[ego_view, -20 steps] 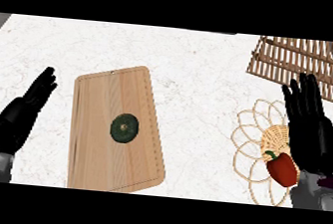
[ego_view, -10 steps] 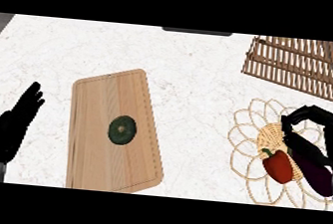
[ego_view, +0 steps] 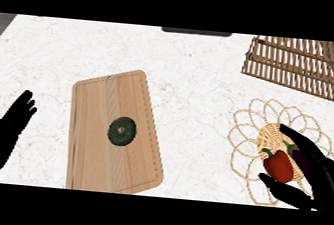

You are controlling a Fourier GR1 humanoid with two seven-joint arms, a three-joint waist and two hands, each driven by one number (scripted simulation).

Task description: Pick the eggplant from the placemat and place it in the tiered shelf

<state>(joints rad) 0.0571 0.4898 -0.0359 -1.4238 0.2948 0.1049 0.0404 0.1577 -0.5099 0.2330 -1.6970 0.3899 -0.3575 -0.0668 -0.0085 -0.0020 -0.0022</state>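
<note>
right hand [ego_view: 329, 186] spread, fingers and thumb straddling eggplant [ego_view: 299, 160] and pepper [ego_view: 277, 165]

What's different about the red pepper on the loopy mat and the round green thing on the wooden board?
The shiny red bell pepper is bright and lumpy; the dark green vegetable looks round and dull from above. The pepper sits on the tan woven placemat with the robot's black right hand right next to it; the green vegetable lies alone on the long wooden cutting board, with no hand close. Both are vegetables resting above the white counter.
</note>
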